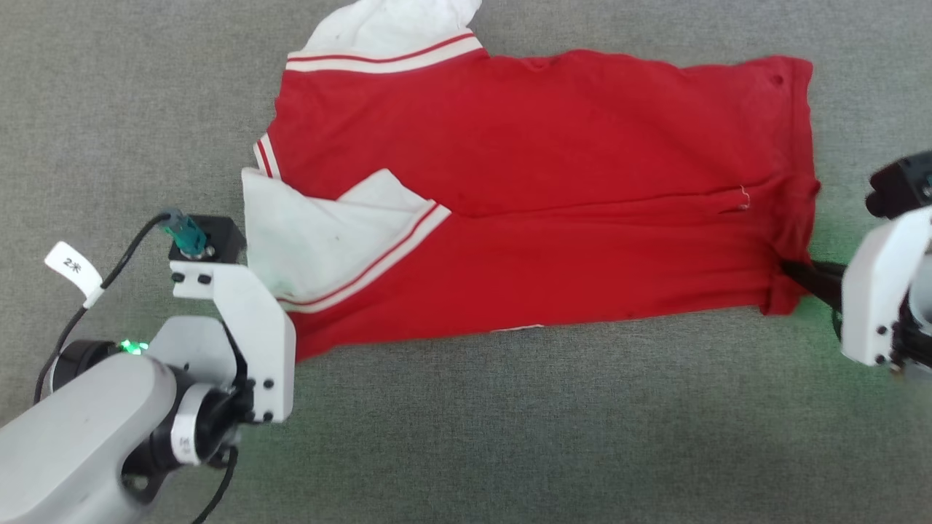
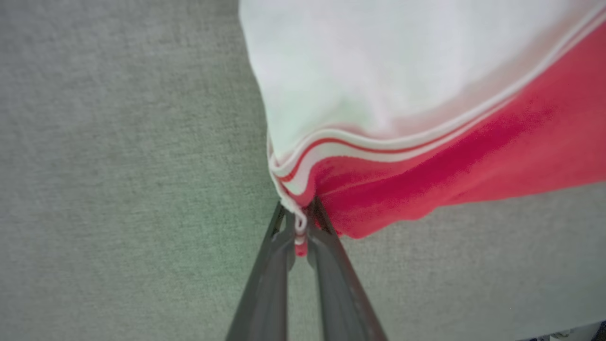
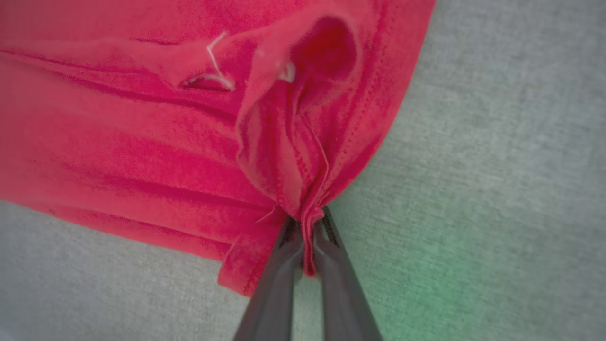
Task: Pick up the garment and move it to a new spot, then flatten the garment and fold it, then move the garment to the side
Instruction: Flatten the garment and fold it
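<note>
The garment (image 1: pixel 539 211) lies spread across the grey surface, red with white sleeves and red-white stripe trim, folded lengthwise with one white sleeve turned over its near left part. My left gripper (image 2: pixel 299 222) is shut on the garment's striped near-left corner (image 2: pixel 303 180), its fingertips hidden under the wrist bracket in the head view. My right gripper (image 3: pixel 307 227) is shut on the bunched red hem (image 3: pixel 303 180) at the garment's near right corner (image 1: pixel 790 280); its dark fingers (image 1: pixel 808 276) reach in from the right.
Grey felt-like surface (image 1: pixel 510 437) extends all round the garment, with bare room in front of it. My left arm's cable and white tag (image 1: pixel 73 271) hang at the left. A green glow falls on the surface by the right wrist (image 1: pixel 823 306).
</note>
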Controlling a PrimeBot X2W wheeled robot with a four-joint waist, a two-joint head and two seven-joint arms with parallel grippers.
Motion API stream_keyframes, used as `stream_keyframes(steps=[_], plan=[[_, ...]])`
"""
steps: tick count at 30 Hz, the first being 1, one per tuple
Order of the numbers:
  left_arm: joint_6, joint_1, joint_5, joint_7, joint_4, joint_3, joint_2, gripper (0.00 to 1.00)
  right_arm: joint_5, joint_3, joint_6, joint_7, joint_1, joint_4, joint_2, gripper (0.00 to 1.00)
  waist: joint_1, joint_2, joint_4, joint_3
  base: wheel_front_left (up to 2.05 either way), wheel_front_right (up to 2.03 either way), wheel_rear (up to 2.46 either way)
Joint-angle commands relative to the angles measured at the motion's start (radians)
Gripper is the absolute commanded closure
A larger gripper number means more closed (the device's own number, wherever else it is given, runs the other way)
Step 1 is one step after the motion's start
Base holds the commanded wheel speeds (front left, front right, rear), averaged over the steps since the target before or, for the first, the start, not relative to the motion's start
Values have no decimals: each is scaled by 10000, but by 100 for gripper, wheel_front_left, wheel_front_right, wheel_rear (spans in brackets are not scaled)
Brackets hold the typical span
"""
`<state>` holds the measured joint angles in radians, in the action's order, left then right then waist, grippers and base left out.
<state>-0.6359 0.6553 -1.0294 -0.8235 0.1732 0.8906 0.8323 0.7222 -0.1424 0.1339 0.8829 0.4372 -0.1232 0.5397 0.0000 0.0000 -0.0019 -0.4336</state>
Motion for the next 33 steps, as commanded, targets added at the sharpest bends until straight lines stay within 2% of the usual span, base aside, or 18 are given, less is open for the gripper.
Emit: stream_keyframes(steps=[1, 2, 9, 14, 16, 20, 21, 22, 23, 24, 28, 33], plan=[[-149, -233, -36, -167, 209, 58, 155, 100, 9, 125, -60, 249, -450, 34, 185, 100, 0, 0, 2, 60, 0, 0, 0], [-149, -233, -36, -167, 209, 58, 155, 100, 9, 125, -60, 249, -450, 34, 185, 100, 0, 0, 2, 60, 0, 0, 0], [-998, -589, 150, -597, 1639, 86, 1122, 100, 170, 1009, -57, 1013, -1432, 1484, 355, 100, 0, 0, 41, 217, 0, 0, 0], [-1442, -995, 23, -850, 2405, 287, 1298, 100, 230, 1631, -57, 1745, -2290, 2309, 236, 100, 0, 0, 103, 197, 0, 0, 0], [-1477, -1079, 30, -824, 2453, 353, 1221, 100, 95, 1808, -57, 1857, -2542, 2522, 147, 100, 0, 0, 117, 161, 0, 0, 0], [-1223, -1204, -97, -664, 2019, 379, 932, 100, -73, 1791, -55, 1773, -2799, 2600, -226, 100, 0, 0, 97, 116, 0, 0, 0], [-1129, -1206, -164, -604, 1894, 348, 870, 72, -127, 1716, -55, 1689, -2797, 2526, -306, 100, 0, 0, 73, 128, 0, 0, 0], [-1055, -1163, -180, -519, 1766, 267, 828, 45, -198, 1637, -54, 1602, -2783, 2472, -359, 84, 0, 0, 54, 133, 0, 0, 0], [-981, -1092, -171, -454, 1669, 223, 836, 15, -279, 1593, -40, 1445, -2733, 2430, -415, 0, 0, 0, 32, 144, 0, 0, 0], [-917, -1022, -194, -376, 1606, 144, 842, 0, -350, 1537, -37, 1353, -2703, 2353, -462, 0, 0, 0, 5, 173, 0, 0, 0], [-798, -765, -219, -310, 1703, -178, 1121, 0, -456, 1513, -37, 985, -2671, 2307, -479, 0, 0, 0, -101, 327, 0, 0, 0], [-880, -336, -234, -533, 2216, -607, 1749, 0, -631, 1860, -35, 235, -2713, 2644, -513, 0, 0, 0, -295, 554, 0, 0, 0]])
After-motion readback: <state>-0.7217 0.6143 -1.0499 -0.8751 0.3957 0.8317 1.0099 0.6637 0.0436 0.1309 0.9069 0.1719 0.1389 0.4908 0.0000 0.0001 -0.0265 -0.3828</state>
